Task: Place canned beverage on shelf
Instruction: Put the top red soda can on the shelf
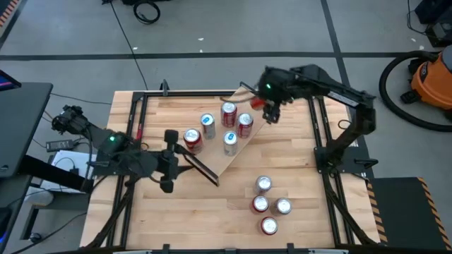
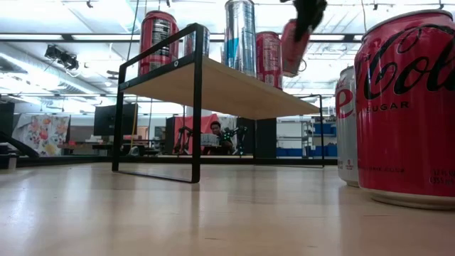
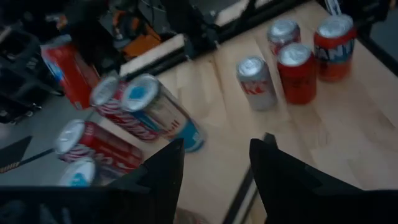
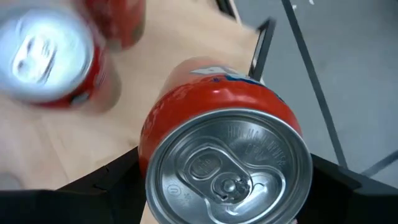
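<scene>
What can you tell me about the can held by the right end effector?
The held can is a red aluminium beverage can with a silver top and an unopened pull tab; its label cannot be read. The right end effector grips it at the sides, one dark finger on each side. In the low view it hangs tilted, not upright, in the air above the far end of the shelf, touching neither the plank nor the five cans already standing there. Only the fingers touch it.

The left gripper (image 3: pixel 214 171) is holding its two dark fingers (image 3: pixel 163 177) apart with nothing between them — beyond, four cans (image 3: pixel 292 53) are standing on the wooden tabletop (image 3: pixel 348 124), others (image 3: pixel 149 109) clustering nearer.
</scene>
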Action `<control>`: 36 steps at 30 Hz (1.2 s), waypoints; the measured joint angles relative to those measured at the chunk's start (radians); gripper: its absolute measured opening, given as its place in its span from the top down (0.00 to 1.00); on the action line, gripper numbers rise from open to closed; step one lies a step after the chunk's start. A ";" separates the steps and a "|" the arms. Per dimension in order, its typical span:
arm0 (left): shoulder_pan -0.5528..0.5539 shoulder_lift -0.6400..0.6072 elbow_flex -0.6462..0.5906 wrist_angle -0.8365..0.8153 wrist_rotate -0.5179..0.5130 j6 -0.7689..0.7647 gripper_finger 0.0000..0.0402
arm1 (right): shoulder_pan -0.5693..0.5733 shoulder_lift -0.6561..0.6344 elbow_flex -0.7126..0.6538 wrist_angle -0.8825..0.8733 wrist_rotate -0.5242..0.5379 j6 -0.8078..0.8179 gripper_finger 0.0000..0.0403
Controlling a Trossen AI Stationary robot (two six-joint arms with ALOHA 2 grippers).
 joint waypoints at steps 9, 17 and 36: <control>0.008 -0.032 0.000 -0.038 0.004 -0.018 0.52 | -0.134 0.167 0.160 0.000 -0.157 -0.133 0.22; 0.009 -0.029 -0.001 -0.054 0.006 -0.066 0.52 | -0.190 0.252 0.160 -0.035 -0.231 -0.181 0.22; 0.015 -0.028 -0.002 -0.052 0.006 -0.088 0.52 | -0.212 0.275 0.139 -0.038 -0.307 -0.194 0.17</control>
